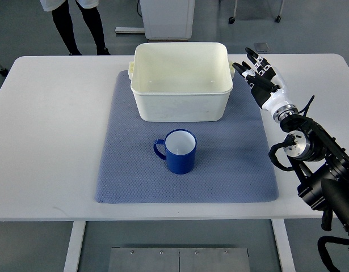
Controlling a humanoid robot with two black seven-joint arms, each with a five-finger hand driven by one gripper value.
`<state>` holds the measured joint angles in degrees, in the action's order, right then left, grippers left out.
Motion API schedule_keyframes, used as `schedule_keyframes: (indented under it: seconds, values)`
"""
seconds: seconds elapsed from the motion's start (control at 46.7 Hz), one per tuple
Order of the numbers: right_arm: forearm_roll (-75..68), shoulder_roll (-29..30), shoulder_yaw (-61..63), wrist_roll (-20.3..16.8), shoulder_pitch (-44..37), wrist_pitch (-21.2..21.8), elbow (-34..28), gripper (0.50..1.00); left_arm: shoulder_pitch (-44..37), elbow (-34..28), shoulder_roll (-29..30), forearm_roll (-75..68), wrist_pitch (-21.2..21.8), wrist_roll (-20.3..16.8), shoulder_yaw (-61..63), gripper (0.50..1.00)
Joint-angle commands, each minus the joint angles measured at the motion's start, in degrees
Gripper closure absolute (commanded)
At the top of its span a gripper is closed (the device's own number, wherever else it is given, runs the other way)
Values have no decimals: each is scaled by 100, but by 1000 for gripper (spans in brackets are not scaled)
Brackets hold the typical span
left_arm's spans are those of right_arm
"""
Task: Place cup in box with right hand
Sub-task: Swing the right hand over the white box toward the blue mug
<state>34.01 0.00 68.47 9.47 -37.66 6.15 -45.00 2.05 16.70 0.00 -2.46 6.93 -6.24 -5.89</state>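
A blue cup (179,151) with a white inside stands upright on the blue-grey mat (231,170), its handle pointing left. A cream plastic box (180,107) stands empty at the mat's far edge, just behind the cup. My right hand (255,71) hovers to the right of the box, near its right rim, fingers spread and holding nothing. It is well apart from the cup, up and to the right of it. The right arm (310,153) comes in from the lower right. The left arm is out of view.
The mat lies on a white table (49,136). A person's legs (78,25) stand beyond the table's far left edge. A white cabinet base (167,17) stands on the floor behind the box.
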Motion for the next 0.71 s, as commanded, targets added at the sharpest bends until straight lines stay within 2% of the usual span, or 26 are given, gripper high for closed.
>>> schedule_keyframes:
  seconds: [0.0, 0.449, 0.685]
  values:
    - [-8, 0, 0, 2, -14, 0, 17, 500, -3, 0, 0, 0, 1, 0, 0, 500]
    - [-61, 0, 17, -33, -338, 0, -97, 505, -3, 0, 0, 0, 1, 0, 0, 500]
    - [-61, -167, 17, -200, -497, 53, -492, 507, -3, 0, 0, 0, 1, 0, 0, 500]
